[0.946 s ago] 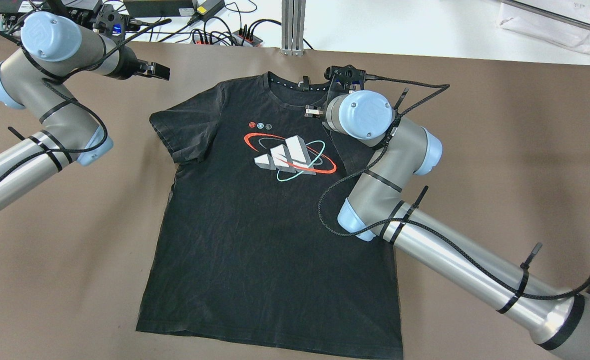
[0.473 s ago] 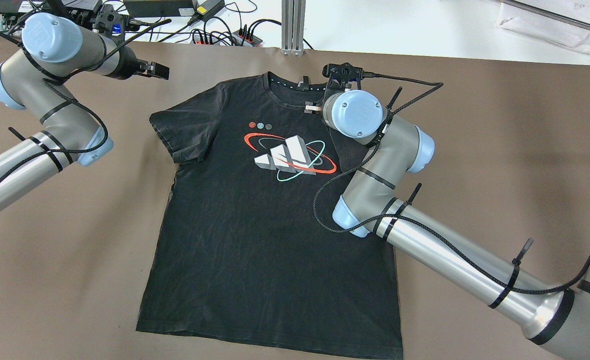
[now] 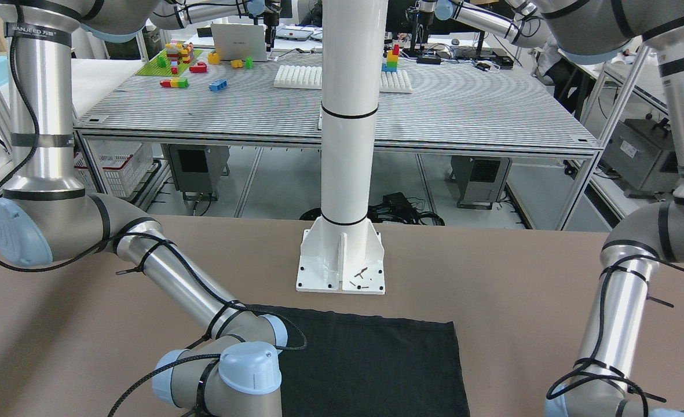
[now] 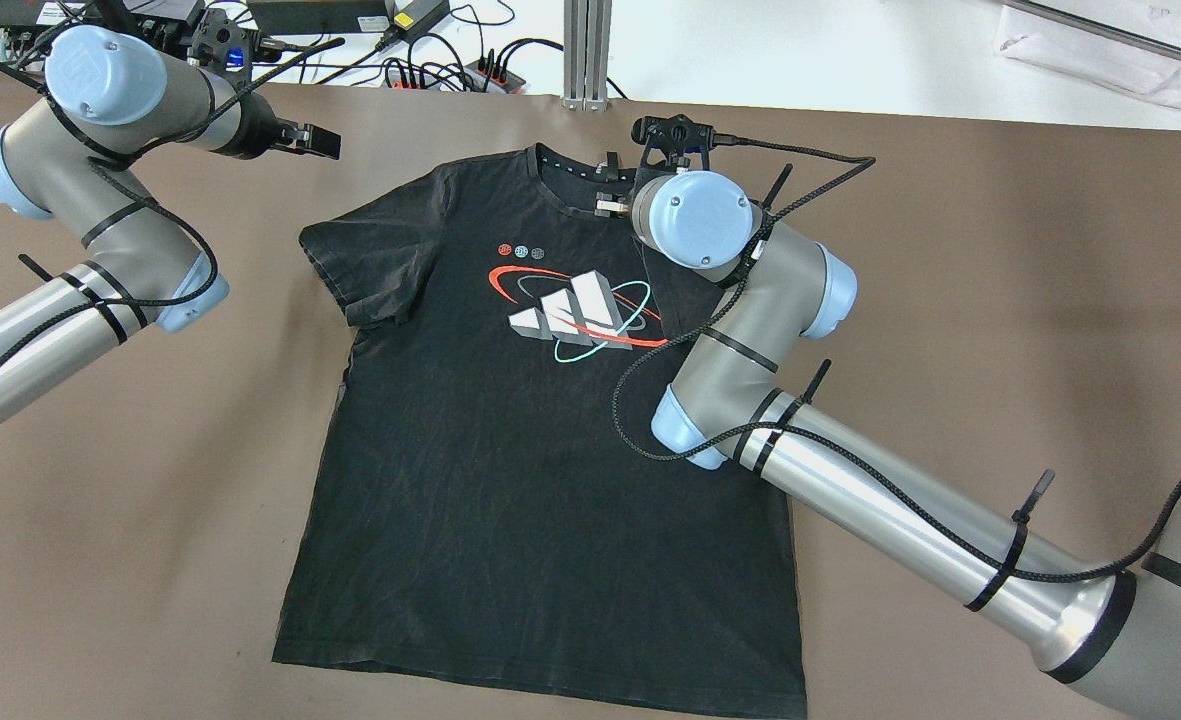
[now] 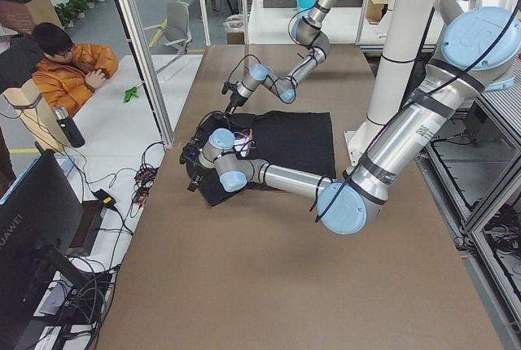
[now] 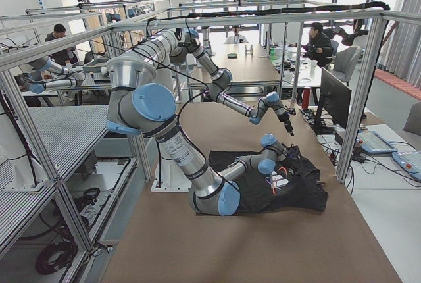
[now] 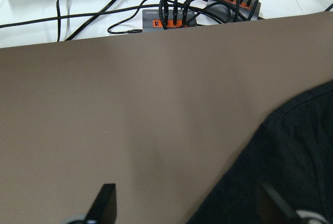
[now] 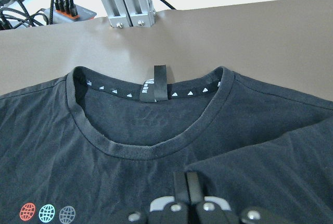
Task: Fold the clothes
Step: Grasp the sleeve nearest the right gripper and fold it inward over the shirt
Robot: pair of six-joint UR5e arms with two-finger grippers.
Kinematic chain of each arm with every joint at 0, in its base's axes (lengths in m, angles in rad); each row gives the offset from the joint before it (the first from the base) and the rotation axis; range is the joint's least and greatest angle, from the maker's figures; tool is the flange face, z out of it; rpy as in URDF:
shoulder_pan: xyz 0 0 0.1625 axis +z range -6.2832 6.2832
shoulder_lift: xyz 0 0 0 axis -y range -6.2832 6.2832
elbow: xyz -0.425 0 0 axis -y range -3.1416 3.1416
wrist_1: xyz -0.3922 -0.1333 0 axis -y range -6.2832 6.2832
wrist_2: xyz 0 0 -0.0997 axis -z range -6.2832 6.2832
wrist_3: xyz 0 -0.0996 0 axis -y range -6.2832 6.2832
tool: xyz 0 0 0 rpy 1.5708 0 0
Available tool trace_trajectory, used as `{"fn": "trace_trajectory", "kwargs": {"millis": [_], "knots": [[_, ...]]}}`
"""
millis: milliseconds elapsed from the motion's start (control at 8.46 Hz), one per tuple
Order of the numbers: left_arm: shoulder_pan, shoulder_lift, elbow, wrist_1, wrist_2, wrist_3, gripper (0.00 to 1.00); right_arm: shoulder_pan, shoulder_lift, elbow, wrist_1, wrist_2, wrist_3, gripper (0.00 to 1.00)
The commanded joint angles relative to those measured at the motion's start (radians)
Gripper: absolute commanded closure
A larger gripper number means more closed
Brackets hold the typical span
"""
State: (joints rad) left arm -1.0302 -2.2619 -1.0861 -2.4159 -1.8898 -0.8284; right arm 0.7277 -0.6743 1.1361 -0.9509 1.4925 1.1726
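Observation:
The clothes are one black T-shirt (image 4: 510,480) with a red, white and teal chest print, lying face up on the brown table (image 4: 1000,250). Its right shoulder and sleeve are folded inward over the chest. My right gripper (image 4: 612,207) is just below the collar; in the right wrist view it (image 8: 188,186) is shut on that folded edge, with the collar (image 8: 130,151) just beyond it. My left gripper (image 4: 318,140) hovers open and empty past the shirt's other sleeve; in the left wrist view it (image 7: 187,208) is over bare table beside the shirt's edge (image 7: 296,151).
A white pillar (image 3: 347,145) is bolted to the table at the shirt's hem side. An aluminium post (image 4: 586,50), power strips and cables (image 4: 450,70) lie past the table's far edge. A person (image 5: 69,65) sits off that end.
My right arm has moved left towards the shirt's middle, carrying the folded shoulder edge further over the chest. The left arm has not moved.

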Motion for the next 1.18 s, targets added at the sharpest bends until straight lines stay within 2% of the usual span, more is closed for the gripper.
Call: {"fn": "trace_trajectory", "kwargs": {"millis": [0, 473, 709, 1064], "knots": [[0.004, -0.005, 0.002, 0.000, 0.001, 0.000, 0.05, 0.001, -0.016, 0.002, 0.001, 0.000, -0.002, 0.06], [0.068, 0.047, -0.009, -0.109, 0.008, -0.035, 0.05, 0.045, -0.050, 0.008, 0.020, 0.037, -0.001, 0.06], [0.097, 0.093, -0.006, -0.130, 0.081, -0.003, 0.05, 0.045, -0.083, 0.008, 0.082, 0.035, 0.001, 0.06], [0.104, 0.104, 0.003, -0.129, 0.096, 0.018, 0.05, 0.045, -0.085, 0.008, 0.084, 0.035, 0.001, 0.06]]}}
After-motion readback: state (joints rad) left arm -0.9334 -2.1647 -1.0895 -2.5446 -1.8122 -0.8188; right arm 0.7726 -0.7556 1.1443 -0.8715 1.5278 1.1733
